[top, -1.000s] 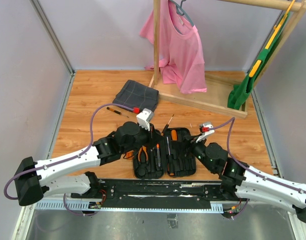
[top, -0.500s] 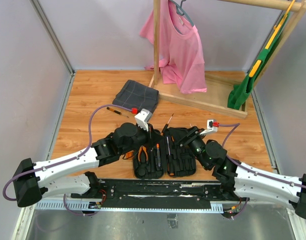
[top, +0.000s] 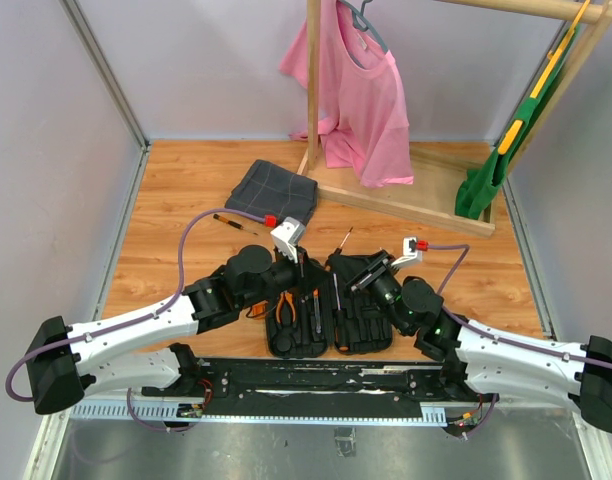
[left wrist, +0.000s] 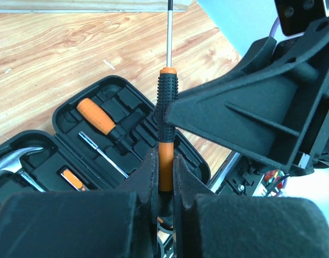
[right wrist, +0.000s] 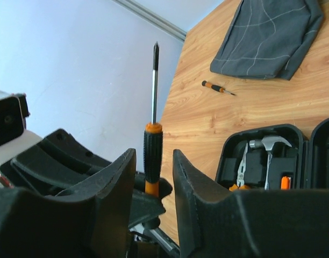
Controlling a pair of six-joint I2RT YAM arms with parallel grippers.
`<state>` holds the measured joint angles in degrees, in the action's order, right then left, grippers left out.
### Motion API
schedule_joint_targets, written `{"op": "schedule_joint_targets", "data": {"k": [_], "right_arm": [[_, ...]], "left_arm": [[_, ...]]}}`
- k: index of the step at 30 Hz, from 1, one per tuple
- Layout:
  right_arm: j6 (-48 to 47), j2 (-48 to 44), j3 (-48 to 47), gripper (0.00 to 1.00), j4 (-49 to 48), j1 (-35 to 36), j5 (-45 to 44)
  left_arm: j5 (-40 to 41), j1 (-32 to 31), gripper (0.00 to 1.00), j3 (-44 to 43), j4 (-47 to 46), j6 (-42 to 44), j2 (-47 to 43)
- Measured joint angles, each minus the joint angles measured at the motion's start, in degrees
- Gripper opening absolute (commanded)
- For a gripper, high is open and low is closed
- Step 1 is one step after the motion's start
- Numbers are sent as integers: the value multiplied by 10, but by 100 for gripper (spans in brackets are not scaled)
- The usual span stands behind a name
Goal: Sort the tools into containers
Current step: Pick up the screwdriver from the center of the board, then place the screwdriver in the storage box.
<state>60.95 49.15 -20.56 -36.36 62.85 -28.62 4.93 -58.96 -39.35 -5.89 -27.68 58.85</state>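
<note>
The small screwdriver (top: 234,222) with an orange-and-black handle lies loose on the wooden table (top: 176,190), left of the middle, just beside the near left corner of a dark grey checked cloth (top: 272,190).

The left gripper (left wrist: 165,174) is clamped on the orange lower end of a long screwdriver (left wrist: 165,102), whose shaft points toward the far edge of the table.

Under both grippers the black tool case (left wrist: 129,102) lies open by the middle of the near edge. Its left half holds pliers (top: 285,305) and a steel-headed hammer (right wrist: 269,144). A screwdriver with a thick orange handle (left wrist: 94,115) sits in a moulded slot of the case.

The right gripper (right wrist: 154,161) meets the same long screwdriver from the right. Its jaws stand apart on either side of the black ribbed grip, with a narrow gap on each side in its own wrist view. From the left wrist view one right finger (left wrist: 234,113) looks close against the grip; whether it touches cannot be told.

At the far right of the table stands a wooden rack (top: 313,100) with a pink shirt (top: 361,100) and a green garment (top: 486,180).
</note>
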Motion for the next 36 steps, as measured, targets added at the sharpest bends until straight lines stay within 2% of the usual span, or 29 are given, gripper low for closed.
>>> {"op": "schedule_joint_targets", "data": {"k": [5, 8, 9, 10, 15, 20, 25, 31, 36], "right_arm": [[12, 12, 0, 22, -16, -15, 14], [17, 16, 0, 3, -22, -15, 19], [19, 18, 0, 1, -23, -16, 19], [21, 18, 0, 1, -23, -17, 20], [19, 16, 0, 1, -19, -22, 36], [-10, 4, -5, 1, 14, -25, 42], [-62, -13, -22, 1, 85, -25, 31], [-135, -48, -33, 1, 173, -25, -12], [-191, -84, -45, 0, 289, -27, -50]], "left_arm": [[-9, 0, 0, 2, -4, 0, 0], [-10, 0, 1, 4, -5, 0, 0], [-10, 0, 0, 4, -5, 0, 0], [-10, 0, 3, 4, -7, 0, 0], [-7, 0, 36, 4, -9, -6, 4], [-5, 0, 53, 4, -6, -12, 10], [2, 0, 61, 4, 2, -13, 10], [16, 0, 65, 2, 26, -15, 19], [27, 0, 67, -26, 73, -24, 66]]}}
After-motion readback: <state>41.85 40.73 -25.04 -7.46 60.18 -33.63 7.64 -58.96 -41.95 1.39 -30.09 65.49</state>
